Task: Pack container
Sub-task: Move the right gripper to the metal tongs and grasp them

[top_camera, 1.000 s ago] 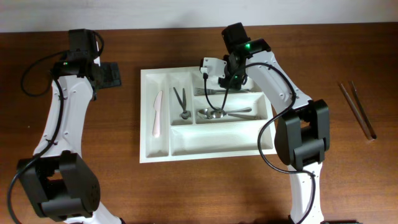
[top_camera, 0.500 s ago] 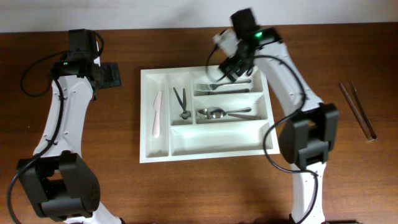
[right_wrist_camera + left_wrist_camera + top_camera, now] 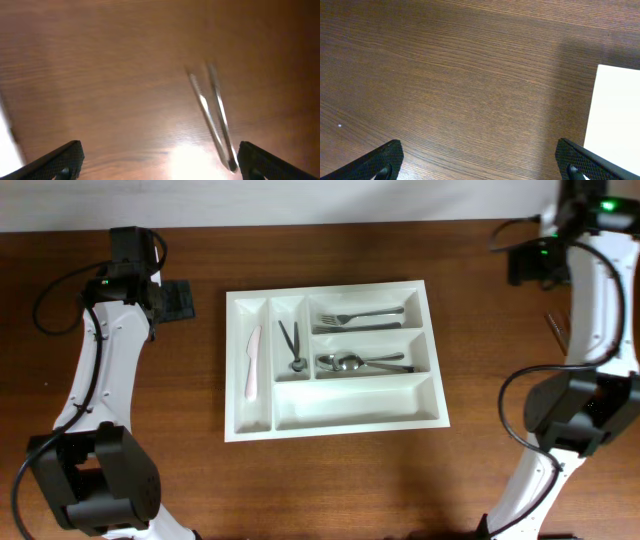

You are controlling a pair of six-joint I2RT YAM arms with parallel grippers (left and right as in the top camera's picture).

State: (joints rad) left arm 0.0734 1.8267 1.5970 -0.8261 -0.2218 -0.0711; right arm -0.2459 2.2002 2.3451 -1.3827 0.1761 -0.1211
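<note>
The white container (image 3: 330, 288) lies at the table's middle. Its narrow compartments hold a white knife (image 3: 252, 362) and a small dark utensil (image 3: 291, 345). Forks (image 3: 360, 320) fill the top long compartment and spoons (image 3: 362, 363) the middle one; the bottom one holds nothing. My left gripper (image 3: 180, 300) hangs open over bare wood left of the container, whose white edge (image 3: 615, 115) shows in the left wrist view. My right gripper (image 3: 525, 265) is open at the far right back, above two thin sticks (image 3: 212, 115) that look blurred in the right wrist view.
The two thin sticks (image 3: 552, 322) lie on the wood right of the container, mostly hidden by my right arm in the overhead view. A white wall runs along the table's back edge.
My right gripper opened over the fork compartment, rose and swung out to the far right back. The forks stay in the container. The left arm has not moved.
</note>
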